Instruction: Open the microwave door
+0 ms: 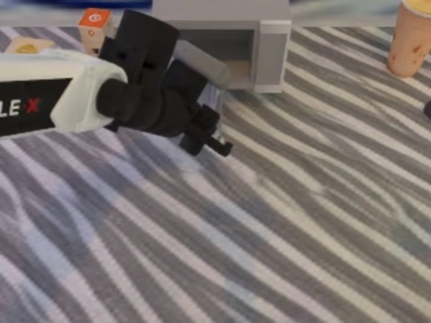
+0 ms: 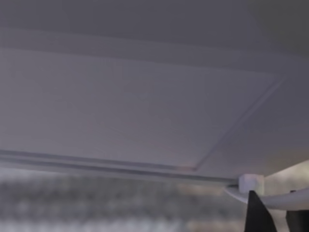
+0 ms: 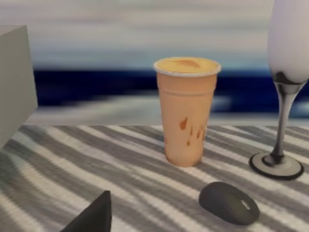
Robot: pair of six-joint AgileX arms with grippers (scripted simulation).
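Striped table (image 1: 283,222); left end effector (image 1: 209,138) at microwave door (image 1: 202,64) edge, opening visible.

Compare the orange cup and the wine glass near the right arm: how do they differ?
The orange cup is a wide, opaque tapered tumbler; the wine glass is pale, with a thin stem and a flat round foot. The cup stands directly on its base; the glass's bowl sits raised above the striped cloth. Both stand upright.

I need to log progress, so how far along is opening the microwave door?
Partly done: the microwave shows its open cavity, and the door is swung out. In hand: the left gripper sits at the door's edge. Left: swinging it wider. The right arm is parked at the table's right.
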